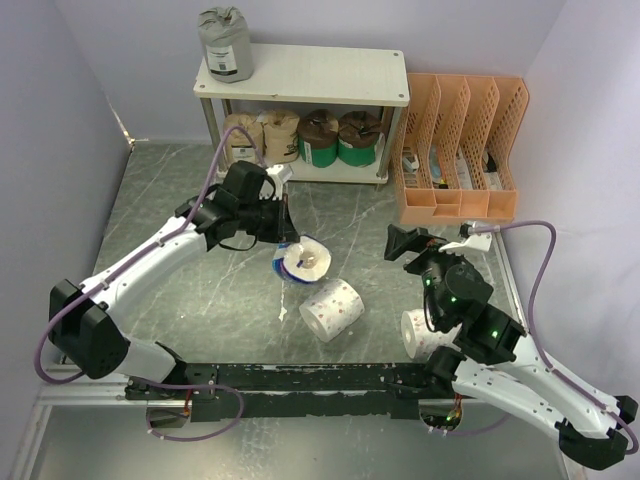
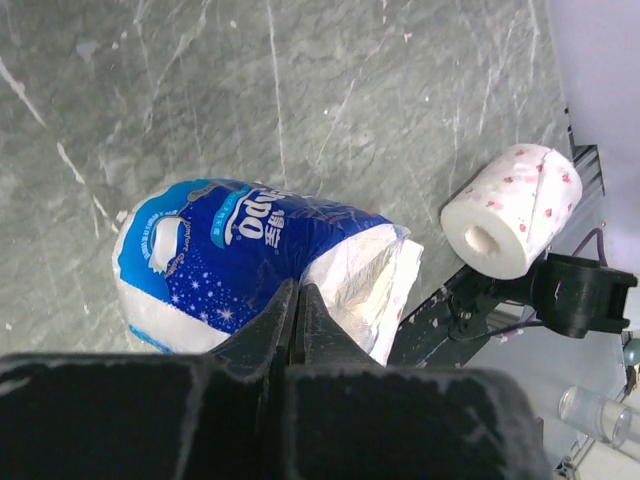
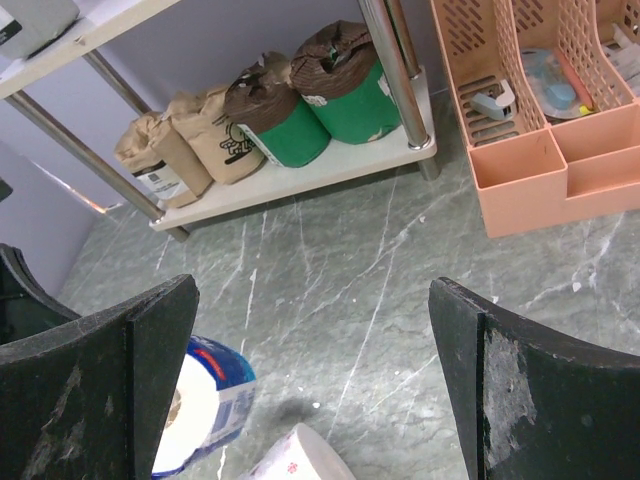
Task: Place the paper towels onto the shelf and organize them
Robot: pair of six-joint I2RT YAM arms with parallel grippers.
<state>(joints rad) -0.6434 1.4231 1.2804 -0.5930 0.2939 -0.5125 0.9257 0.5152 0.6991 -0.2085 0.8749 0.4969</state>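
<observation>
My left gripper (image 1: 283, 238) is shut on the wrapper of the blue-and-white paper towel roll (image 1: 303, 262), which hangs from it in front of the shelf (image 1: 300, 72); in the left wrist view the fingers (image 2: 297, 290) pinch the roll's plastic (image 2: 230, 265). The shelf's top board holds a grey roll (image 1: 224, 44). Its lower board holds two tan kraft rolls (image 1: 262, 134) and two brown-and-green rolls (image 1: 338, 137). A white dotted roll (image 1: 333, 308) lies on the table, and another one (image 1: 418, 333) lies by my right arm. My right gripper (image 1: 405, 245) is open and empty (image 3: 312, 290).
An orange perforated file organizer (image 1: 460, 150) stands right of the shelf, holding small items. Purple walls close in the left, back and right sides. A black rail (image 1: 300, 378) runs along the near table edge.
</observation>
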